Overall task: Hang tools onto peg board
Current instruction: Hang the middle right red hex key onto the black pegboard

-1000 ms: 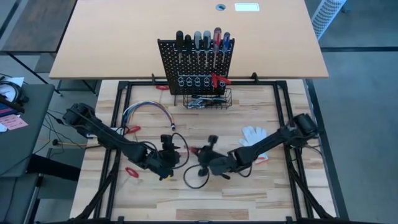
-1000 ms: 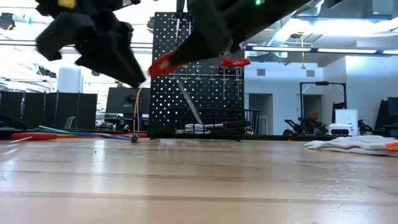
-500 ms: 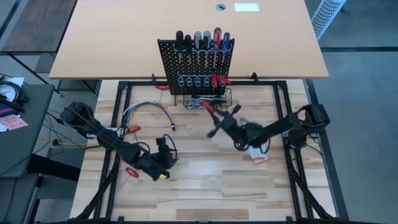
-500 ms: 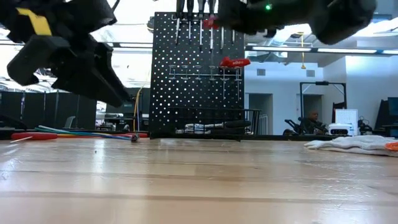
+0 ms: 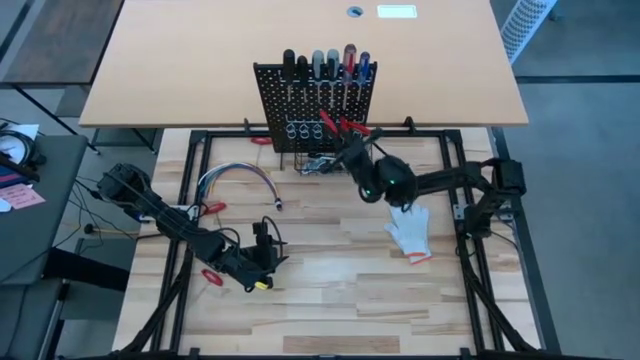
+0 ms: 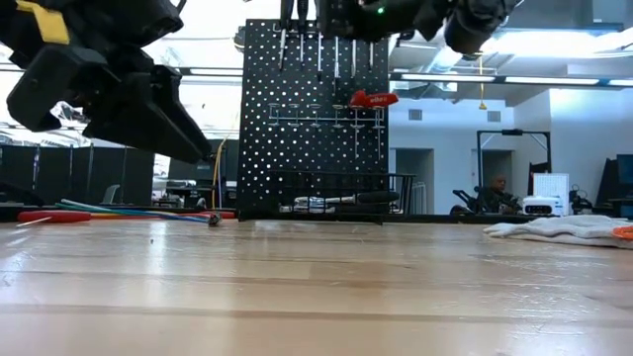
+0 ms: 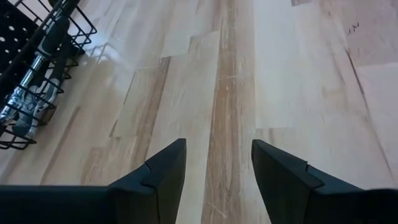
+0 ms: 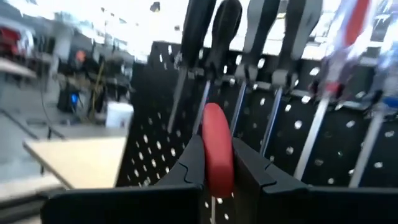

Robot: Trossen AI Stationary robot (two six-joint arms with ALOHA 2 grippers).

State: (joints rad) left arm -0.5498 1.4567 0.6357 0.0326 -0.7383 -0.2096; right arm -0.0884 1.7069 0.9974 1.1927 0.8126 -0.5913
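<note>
Right gripper (image 5: 345,150) is clamping red-handled screwdriver (image 8: 217,149), pointing at peg board (image 5: 310,100) just ahead; left gripper (image 7: 214,168) is idling open, farther off.

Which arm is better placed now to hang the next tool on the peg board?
The right. Its right gripper is shut on a red-handled tool right before the peg board. The left gripper is open, empty, far off over bare table.

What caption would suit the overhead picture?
Right gripper carries a red-handled tool to the peg board; left gripper waits open.
</note>
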